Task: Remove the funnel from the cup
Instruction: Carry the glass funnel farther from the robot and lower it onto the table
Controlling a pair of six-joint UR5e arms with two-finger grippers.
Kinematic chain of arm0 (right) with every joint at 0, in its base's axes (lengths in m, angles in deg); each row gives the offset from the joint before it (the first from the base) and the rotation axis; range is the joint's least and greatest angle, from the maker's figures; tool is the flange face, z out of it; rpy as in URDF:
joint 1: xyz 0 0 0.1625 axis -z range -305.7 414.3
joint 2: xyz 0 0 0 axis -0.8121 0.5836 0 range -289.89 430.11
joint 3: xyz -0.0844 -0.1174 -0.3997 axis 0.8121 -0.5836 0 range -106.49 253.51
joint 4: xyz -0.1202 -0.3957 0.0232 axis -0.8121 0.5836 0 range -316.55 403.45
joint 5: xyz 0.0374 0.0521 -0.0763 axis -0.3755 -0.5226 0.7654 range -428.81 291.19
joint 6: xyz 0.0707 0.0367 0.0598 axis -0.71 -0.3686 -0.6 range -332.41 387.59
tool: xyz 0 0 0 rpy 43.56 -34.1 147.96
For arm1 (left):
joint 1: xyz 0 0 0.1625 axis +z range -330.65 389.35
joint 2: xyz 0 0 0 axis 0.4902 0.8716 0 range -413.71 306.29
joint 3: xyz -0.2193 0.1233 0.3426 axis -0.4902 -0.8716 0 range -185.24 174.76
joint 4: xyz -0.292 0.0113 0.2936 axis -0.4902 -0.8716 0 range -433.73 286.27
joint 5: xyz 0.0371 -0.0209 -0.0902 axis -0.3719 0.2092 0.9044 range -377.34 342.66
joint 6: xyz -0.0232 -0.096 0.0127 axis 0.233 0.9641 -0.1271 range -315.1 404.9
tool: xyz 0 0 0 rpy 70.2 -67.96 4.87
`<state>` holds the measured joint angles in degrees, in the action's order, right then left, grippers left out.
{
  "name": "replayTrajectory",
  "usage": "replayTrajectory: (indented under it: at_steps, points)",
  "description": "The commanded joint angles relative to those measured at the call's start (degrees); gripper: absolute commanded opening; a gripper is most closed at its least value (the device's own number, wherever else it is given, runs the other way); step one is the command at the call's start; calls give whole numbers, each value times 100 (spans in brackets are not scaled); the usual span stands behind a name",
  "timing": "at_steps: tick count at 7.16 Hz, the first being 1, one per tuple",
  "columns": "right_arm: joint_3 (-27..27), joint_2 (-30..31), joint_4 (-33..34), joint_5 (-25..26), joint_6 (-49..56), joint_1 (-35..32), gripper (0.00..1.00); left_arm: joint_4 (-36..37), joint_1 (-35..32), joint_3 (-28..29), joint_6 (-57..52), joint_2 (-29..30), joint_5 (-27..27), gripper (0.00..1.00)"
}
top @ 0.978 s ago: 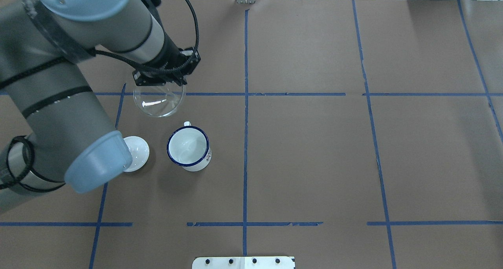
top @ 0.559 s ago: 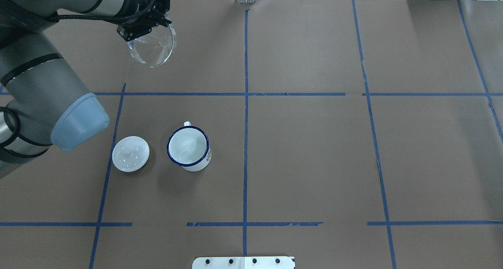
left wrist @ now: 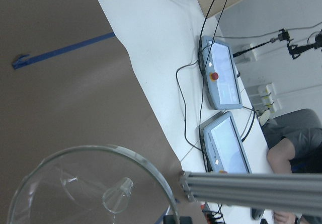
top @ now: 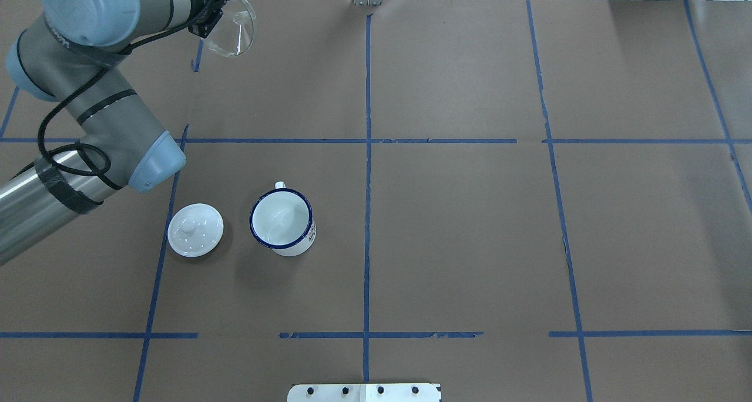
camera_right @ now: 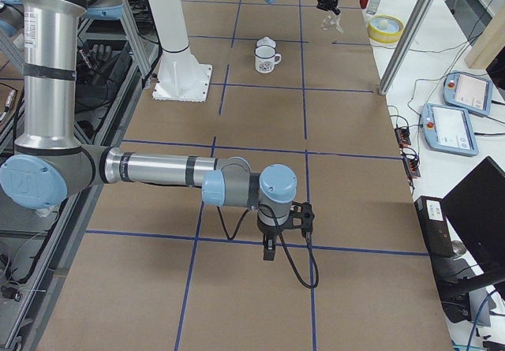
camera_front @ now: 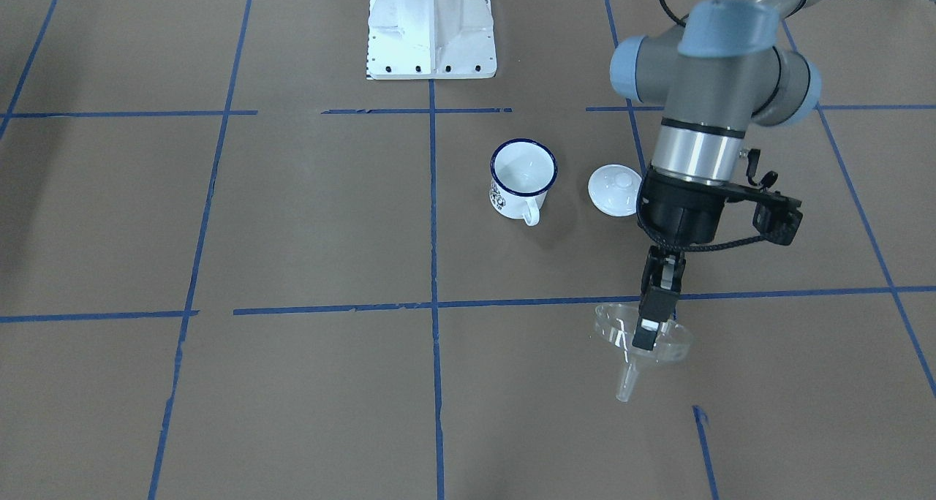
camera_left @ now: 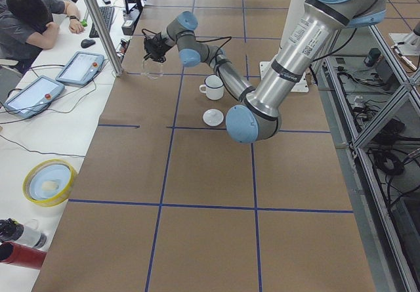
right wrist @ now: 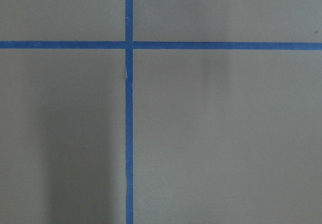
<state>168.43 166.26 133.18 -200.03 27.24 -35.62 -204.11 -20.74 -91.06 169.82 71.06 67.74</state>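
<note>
Now funnel [camera_front: 613,324] hangs, rim pinched in left claw [camera_front: 646,336].

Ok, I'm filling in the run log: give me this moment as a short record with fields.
funnel: clear plastic, gripped by its rim in the left claw, spout down, away from the enamel mug
left claw: shut on the funnel
enamel mug: upright on the table, empty
white lid: on the table beside the mug, apart from it
right claw: low over the table, open
task: funnel out of mug
</note>
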Motion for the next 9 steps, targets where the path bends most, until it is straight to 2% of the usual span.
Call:
replayTrajectory:
  at_steps: [1, 4, 6, 8, 9]
  points:
    - [0, 0, 0, 0, 0, 0, 100, -1398, 87, 1310, 138, -5, -657, 0]
    - [0, 0, 0, 0, 0, 0, 100, -1499, 386, 1857, 42, 12, -633, 0]
    - [0, 0, 0, 0, 0, 0, 100, -1499, 404, 1947, -47, 21, -607, 0]
    - [0, 0, 0, 0, 0, 0, 100, -1499, 413, 1956, -178, 21, -607, 55]
    - [0, 0, 0, 0, 0, 0, 100, -1499, 413, 1956, -257, 21, -607, 63]
